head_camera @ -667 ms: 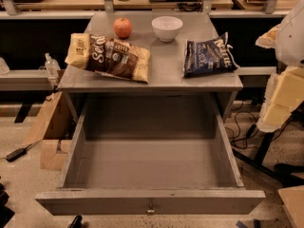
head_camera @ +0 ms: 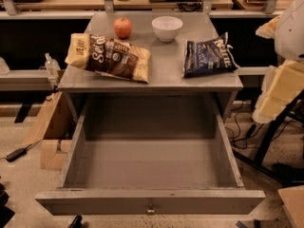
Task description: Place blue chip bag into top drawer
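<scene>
The blue chip bag [head_camera: 209, 56] lies flat on the right side of the grey cabinet top [head_camera: 166, 70], with its white lettering facing up. The top drawer [head_camera: 151, 201] is pulled fully open below it, and its deep grey inside holds nothing. A small metal knob [head_camera: 150, 208] sits at the middle of its front panel. My gripper is open. It shows at the right edge, beside the cabinet and apart from the bag.
A larger brown-and-yellow chip bag [head_camera: 109, 56] lies on the left of the top. A red apple [head_camera: 123, 27] and a white bowl [head_camera: 166, 27] stand at the back. Cardboard boxes [head_camera: 50, 127] and cables lie on the floor to the left. A black stand's legs [head_camera: 266, 141] are to the right.
</scene>
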You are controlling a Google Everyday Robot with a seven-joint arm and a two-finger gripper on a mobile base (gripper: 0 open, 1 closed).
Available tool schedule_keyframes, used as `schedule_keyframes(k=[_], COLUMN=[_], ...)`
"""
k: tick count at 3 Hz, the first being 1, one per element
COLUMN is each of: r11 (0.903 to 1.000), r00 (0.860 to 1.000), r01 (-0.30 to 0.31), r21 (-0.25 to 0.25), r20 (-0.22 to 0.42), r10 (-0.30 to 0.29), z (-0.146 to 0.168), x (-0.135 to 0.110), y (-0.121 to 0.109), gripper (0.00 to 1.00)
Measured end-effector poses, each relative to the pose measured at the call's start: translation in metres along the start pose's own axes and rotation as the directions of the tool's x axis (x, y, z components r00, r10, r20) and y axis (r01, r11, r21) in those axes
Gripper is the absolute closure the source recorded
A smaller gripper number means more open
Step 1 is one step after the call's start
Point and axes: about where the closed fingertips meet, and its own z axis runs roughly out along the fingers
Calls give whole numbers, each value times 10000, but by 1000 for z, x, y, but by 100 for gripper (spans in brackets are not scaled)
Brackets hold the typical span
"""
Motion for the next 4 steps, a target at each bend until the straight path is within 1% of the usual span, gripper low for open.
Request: schedule_keyframes(k=[1,2,3,4], r11=[9863,9358,9005,8987], r00=[9939,9700,9529,9517], r01=[1030,2135,2615,2641], r21=[1290,2804,3473,3500], r20=[253,530,557,565], r10=[-1071,-2372,-2982,-3017], z=[8,16,26,27], x=[-23,-54,-79,-81], y=[-32,-86,-123,-125], gripper=[0,0,0,0])
